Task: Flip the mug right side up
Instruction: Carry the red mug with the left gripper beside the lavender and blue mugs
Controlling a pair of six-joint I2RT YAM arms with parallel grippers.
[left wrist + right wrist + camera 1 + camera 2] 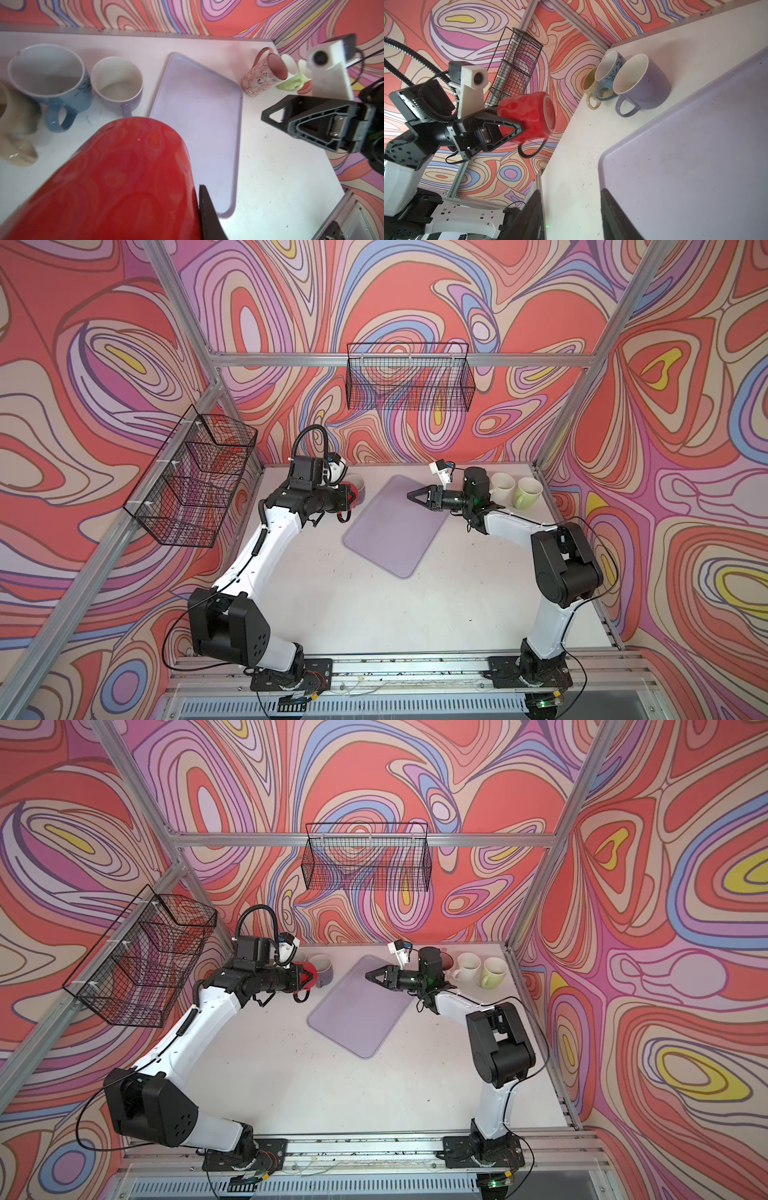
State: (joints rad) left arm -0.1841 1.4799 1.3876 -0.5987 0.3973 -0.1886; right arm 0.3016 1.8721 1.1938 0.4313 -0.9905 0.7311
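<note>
Swirling pink, red and lilac walls close in a white worktop (pixel 374 605). Above its back left part, beside the lilac tray (pixel 390 539), the left fingers (pixel 518 126) pinch the wall of the red mug (pixel 527 116) at its rim. They hold it off the surface on its side, base toward the middle, handle hanging down. The right fingers (pixel 419 494) stand spread and empty above the tray's far end, pointing at the mug.

The turn looks about half done. To finish well, roll the left wrist slowly until the mouth faces up, since a glossy mug pinched by one wall may swivel. Then lower it onto bare worktop or tray, clear of its neighbours, and release only once the base sits flat.

Seven mugs:
- The red one, held.
- Three upright at back left: cream mug (pixel 14 124), blue mug (pixel 52 79), lilac mug (pixel 118 83).
- Three at back right: white mug (pixel 502 485) and green mug (pixel 527 491), upright, and a pink mug (pixel 261 76), upright too.

One tray. Two wire baskets: side basket (pixel 195 481) and back basket (pixel 409 377).
</note>
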